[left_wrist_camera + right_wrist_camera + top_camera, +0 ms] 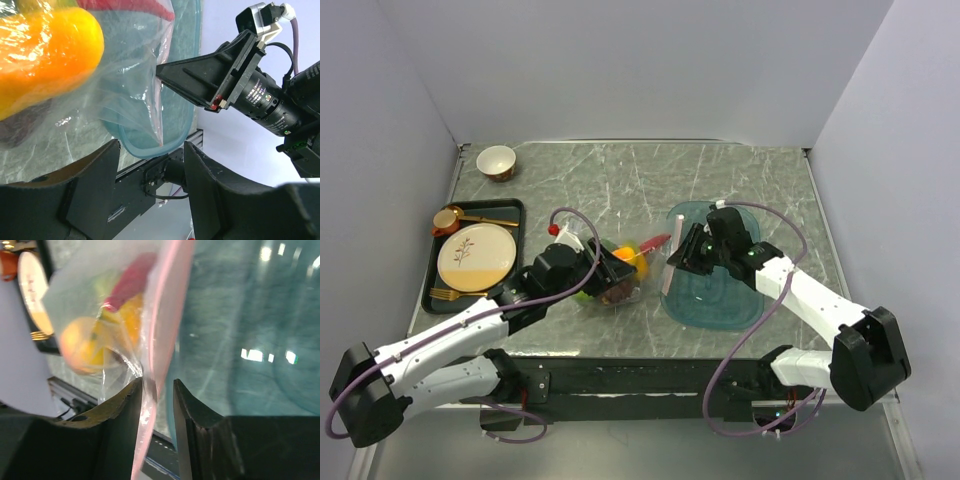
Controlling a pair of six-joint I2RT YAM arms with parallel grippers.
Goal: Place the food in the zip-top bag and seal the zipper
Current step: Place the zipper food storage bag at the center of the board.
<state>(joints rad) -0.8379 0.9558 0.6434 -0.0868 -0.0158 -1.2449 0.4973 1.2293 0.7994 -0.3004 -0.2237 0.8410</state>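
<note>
Over marble tabletop (620,170), only wrist views show right gripper (157,382) narrowly straddling zipper (165,315), left gripper (151,144) seemingly open, empty.

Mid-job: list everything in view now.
zip-top bag: one, clear, table centre
zipper: one, pale pink, bag's right edge
food: several pieces, orange, red, green, inside the bag
teal tray: one, right of the bag
black tray: one, left side
plate: one, cream, black tray
cup: one, orange, black tray
cutlery: two pieces, gold, black tray
bowl: one, cream, far left corner
left gripper: open, at the bag's left end
right gripper: open, astride the zipper
</note>
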